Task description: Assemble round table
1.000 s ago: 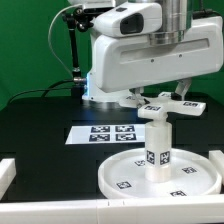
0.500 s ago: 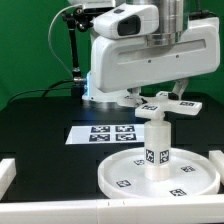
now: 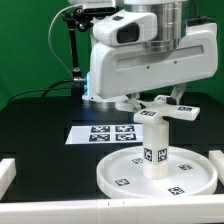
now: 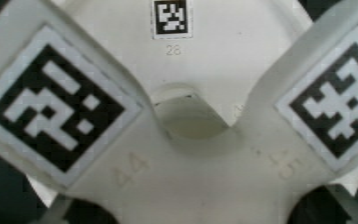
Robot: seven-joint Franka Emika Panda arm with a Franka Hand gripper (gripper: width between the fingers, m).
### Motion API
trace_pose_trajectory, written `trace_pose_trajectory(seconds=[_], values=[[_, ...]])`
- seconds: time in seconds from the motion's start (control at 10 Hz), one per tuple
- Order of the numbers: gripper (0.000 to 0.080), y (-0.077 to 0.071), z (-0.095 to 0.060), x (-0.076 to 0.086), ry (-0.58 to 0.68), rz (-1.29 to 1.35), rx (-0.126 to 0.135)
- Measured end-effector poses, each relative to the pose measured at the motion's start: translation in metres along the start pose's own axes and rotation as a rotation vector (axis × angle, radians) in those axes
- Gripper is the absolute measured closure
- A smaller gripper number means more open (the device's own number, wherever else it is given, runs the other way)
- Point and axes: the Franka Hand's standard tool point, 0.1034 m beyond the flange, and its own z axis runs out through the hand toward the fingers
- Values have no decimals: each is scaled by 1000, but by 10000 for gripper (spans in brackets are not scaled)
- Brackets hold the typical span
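Note:
The large round disc [image 3: 112, 176] lies flat on the black table at the front. The short cylinder leg [image 3: 156, 146] stands upright at its middle. The cross-shaped piece [image 3: 160, 110] sits level right over the top of the leg; I cannot tell whether they touch. My gripper [image 3: 161, 100] comes down from above and is shut on the cross-shaped piece. In the wrist view the cross-shaped piece [image 4: 176, 125] fills the frame, with its tagged arms spreading out and the leg showing between two of them. The leg and disc are partly hidden beneath it there.
The marker board [image 3: 108, 132] lies flat on the table behind the disc. A low white wall [image 3: 8, 172] runs along the front and the exterior view's left, and another wall [image 3: 215, 158] stands at its right. Black cables hang at the back left.
The wrist has moved slightly down with the cross-shaped piece in its grip, and the piece is still over the leg. The disc and leg have moved slightly left.

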Motion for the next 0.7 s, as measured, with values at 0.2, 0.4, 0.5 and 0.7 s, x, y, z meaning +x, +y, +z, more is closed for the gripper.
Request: trace_pose_trajectory(seconds=[0.2, 0.4, 0.5, 0.7], values=[[348, 1, 5, 0, -2, 1, -1], [348, 5, 6, 1, 4, -14, -4], [348, 6, 6, 3, 14, -20, -8], [348, 6, 6, 3, 14, -19, -8]])
